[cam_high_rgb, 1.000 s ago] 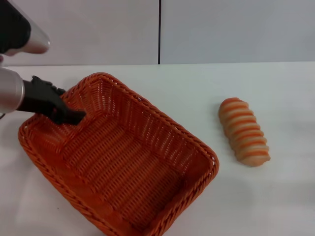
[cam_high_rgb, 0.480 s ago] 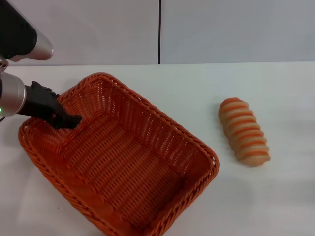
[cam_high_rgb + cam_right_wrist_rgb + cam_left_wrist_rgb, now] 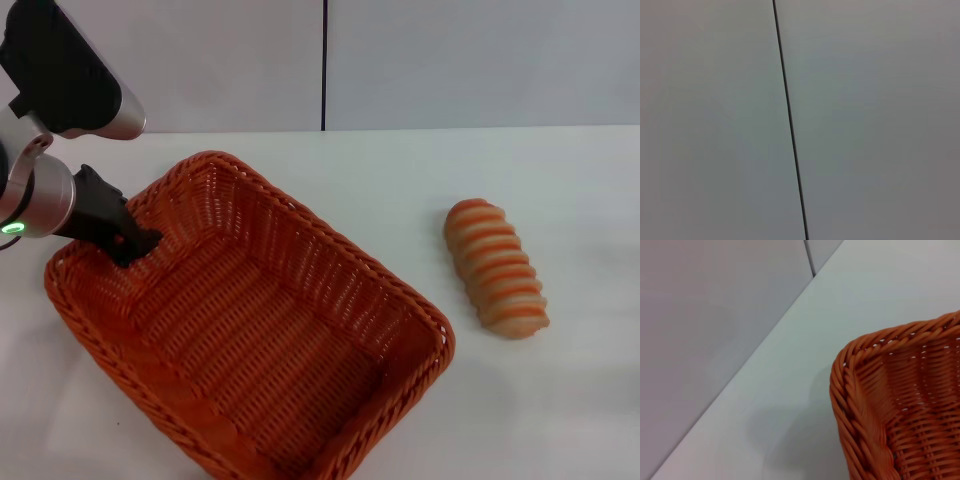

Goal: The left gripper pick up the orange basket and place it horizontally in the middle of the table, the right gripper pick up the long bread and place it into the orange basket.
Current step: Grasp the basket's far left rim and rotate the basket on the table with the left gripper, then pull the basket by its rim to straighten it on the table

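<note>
The orange basket lies skewed on the white table, its long axis running from far left to near right. My left gripper reaches in over the basket's far-left wall and is closing on that wall near the corner. The left wrist view shows that braided corner of the basket close up, with bare table beside it. The long bread, tan with orange-brown stripes, rests on the table to the right of the basket, a short gap away. My right gripper is out of view; its wrist view shows only grey wall panels.
A pale wall with a dark vertical seam stands behind the table's far edge. The basket's near corner runs past the lower edge of the head view. White tabletop stretches between basket and bread and beyond the bread.
The left arm has come down a little, and the basket has shifted slightly to the right. The bread has not moved.
</note>
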Controlling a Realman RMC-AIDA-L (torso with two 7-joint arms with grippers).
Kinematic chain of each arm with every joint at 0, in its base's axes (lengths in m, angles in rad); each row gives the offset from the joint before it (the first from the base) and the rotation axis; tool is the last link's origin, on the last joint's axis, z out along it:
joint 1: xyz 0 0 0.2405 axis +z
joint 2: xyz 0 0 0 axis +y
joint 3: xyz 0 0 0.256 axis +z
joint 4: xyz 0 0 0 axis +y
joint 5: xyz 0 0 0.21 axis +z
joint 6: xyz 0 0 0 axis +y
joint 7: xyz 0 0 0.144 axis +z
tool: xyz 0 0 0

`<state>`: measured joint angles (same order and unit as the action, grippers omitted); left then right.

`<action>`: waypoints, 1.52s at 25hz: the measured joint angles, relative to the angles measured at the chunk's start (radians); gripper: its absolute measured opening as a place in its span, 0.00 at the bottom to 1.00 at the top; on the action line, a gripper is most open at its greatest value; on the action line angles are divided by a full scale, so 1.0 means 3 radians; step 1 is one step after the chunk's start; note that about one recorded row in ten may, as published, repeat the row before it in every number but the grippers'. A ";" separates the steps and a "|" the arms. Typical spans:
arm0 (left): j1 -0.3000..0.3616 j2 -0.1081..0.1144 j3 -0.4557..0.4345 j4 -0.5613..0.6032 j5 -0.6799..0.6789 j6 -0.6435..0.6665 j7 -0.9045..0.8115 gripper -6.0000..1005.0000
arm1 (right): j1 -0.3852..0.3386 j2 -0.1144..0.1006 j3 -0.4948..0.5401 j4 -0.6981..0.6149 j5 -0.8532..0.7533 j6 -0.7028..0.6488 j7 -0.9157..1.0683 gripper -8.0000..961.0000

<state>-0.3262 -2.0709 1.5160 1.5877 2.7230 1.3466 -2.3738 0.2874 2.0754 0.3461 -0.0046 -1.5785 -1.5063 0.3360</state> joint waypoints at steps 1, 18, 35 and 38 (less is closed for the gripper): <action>0.0000 0.0000 0.0000 0.0000 0.0000 0.0000 0.0000 0.40 | 0.0000 0.0000 0.0000 0.0000 0.0000 0.0000 0.0000 0.50; 0.0034 0.0010 -0.0494 0.0375 -0.0645 0.0050 -0.1031 0.21 | 0.0044 -0.0007 0.0103 -0.0022 0.0000 -0.0020 0.0014 0.50; 0.0954 -0.0025 -0.0713 0.0750 -0.1065 -0.0425 -0.1688 0.18 | 0.0164 -0.0020 0.0181 -0.0052 0.0000 -0.0031 0.0018 0.49; 0.1212 -0.0025 -0.0546 0.0803 -0.1227 -0.0599 -0.1689 0.18 | 0.0201 -0.0021 0.0181 -0.0060 0.0000 -0.0031 0.0019 0.49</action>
<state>0.0374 -2.0784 1.3523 1.8287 2.3548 1.1668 -2.8806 0.3475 2.0692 0.4004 -0.0226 -1.5785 -1.5157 0.3417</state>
